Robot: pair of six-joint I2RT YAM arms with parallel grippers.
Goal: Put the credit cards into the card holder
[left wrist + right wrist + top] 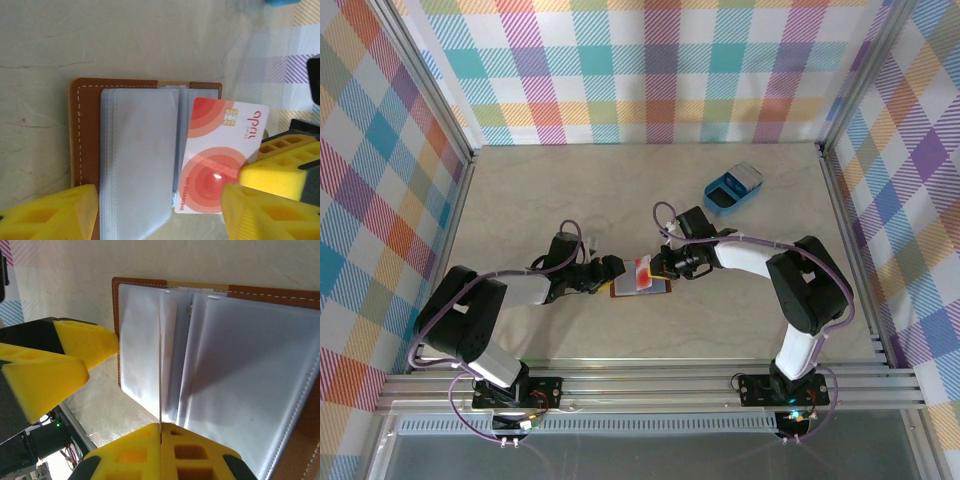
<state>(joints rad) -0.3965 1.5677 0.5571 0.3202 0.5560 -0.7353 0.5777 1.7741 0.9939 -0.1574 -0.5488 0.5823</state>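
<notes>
Beige tabletop [620, 190], open card holder [85, 130], red card [220, 150] lengthwise along spine [172, 86]

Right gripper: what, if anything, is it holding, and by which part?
The right gripper holds the red-and-white credit card by its long edge, the one farthest from the fold of the card holder.

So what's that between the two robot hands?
The open brown card holder, with a red-and-white credit card over it, pinched by the right hand; the left hand is open. The top view shows this.
</notes>
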